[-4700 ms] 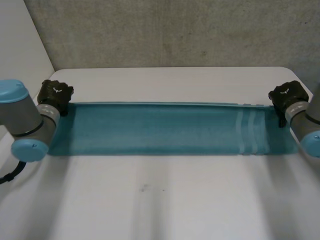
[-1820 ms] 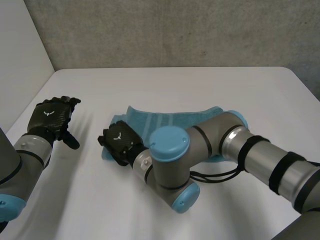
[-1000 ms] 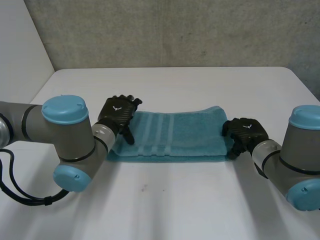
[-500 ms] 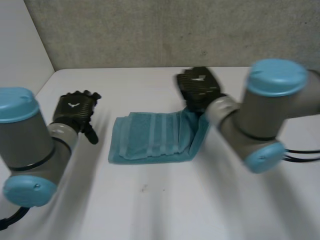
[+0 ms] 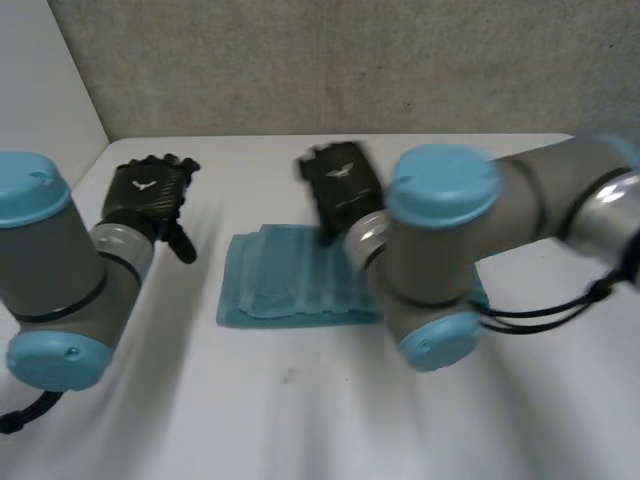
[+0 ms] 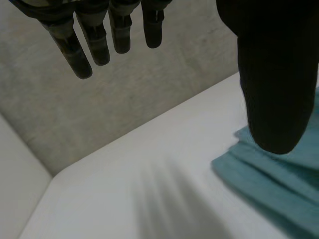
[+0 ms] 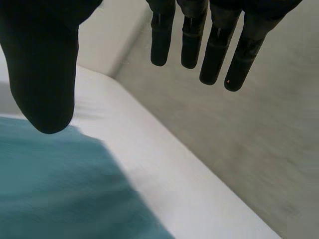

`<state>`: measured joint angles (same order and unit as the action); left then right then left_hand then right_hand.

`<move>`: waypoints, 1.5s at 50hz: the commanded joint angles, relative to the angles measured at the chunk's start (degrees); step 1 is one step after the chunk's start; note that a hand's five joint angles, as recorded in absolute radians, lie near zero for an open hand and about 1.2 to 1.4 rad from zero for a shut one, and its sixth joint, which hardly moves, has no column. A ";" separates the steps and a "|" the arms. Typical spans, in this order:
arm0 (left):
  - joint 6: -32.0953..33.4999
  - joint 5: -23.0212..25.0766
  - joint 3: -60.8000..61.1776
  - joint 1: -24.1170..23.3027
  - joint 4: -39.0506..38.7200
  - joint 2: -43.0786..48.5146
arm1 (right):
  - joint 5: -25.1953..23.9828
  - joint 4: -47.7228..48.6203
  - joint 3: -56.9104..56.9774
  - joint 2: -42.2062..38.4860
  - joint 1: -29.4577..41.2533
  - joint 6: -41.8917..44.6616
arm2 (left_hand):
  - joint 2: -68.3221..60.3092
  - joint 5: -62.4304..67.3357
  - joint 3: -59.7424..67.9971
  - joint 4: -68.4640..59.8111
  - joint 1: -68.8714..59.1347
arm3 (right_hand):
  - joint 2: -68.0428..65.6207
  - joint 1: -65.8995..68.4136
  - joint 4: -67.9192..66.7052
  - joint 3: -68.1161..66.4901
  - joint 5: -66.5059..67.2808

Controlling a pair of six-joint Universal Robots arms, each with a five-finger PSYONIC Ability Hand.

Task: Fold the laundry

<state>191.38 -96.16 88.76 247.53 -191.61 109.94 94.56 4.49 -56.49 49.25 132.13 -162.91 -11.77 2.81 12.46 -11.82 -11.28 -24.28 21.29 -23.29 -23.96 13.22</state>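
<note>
From where I stand, the white table (image 5: 300, 420) takes up most of the scene, with a rough grey wall (image 5: 350, 60) behind its far edge. The right arm (image 5: 470, 250) is the bulkiest thing over it, reaching in from the right across the middle of the table and covering the right part of the towel (image 5: 280, 285). The left arm (image 5: 60, 270) stands at the left side, clear of the cloth. The teal towel lies folded into a compact, layered rectangle near the middle of the table, flat on the surface, with a sliver of it showing past the right arm's elbow. The right hand (image 5: 340, 185) hangs over the towel's far edge. Its fingers are straight and spread wide from the thumb, holding nothing, and I cannot tell whether it touches the cloth. The left hand (image 5: 148, 195) is off to the left of the towel, apart from it, over bare table. Its fingers are also straight and wide from the thumb, with nothing in its hold.
</note>
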 commanded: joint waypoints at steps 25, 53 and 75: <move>-1.27 -0.17 0.97 -4.33 -0.34 0.63 | -16.07 11.24 -39.14 11.22 -28.25 -3.64 | 1.77 -2.81 -2.46 1.82 1.28 | -11.18 14.18 -12.17 -11.50 12.24; -1.27 -0.34 1.15 -3.81 -1.13 0.02 | -11.25 12.48 -23.01 9.03 -16.78 11.91 | 1.77 -2.81 -2.46 1.82 1.28 | -55.72 58.71 -56.71 -56.04 56.78; -6.10 -0.52 0.36 -0.29 -1.22 -0.95 | -15.63 5.44 -1.61 -10.93 8.14 14.11 | 1.77 -2.81 -2.46 1.82 1.28 | -43.50 46.49 -44.49 -43.82 44.56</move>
<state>187.28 -96.69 89.60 246.04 -193.03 109.16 77.35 9.58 -58.04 39.79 140.40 -148.86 -11.77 2.81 12.46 -11.82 -11.28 -67.70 53.44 -68.32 -67.94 55.94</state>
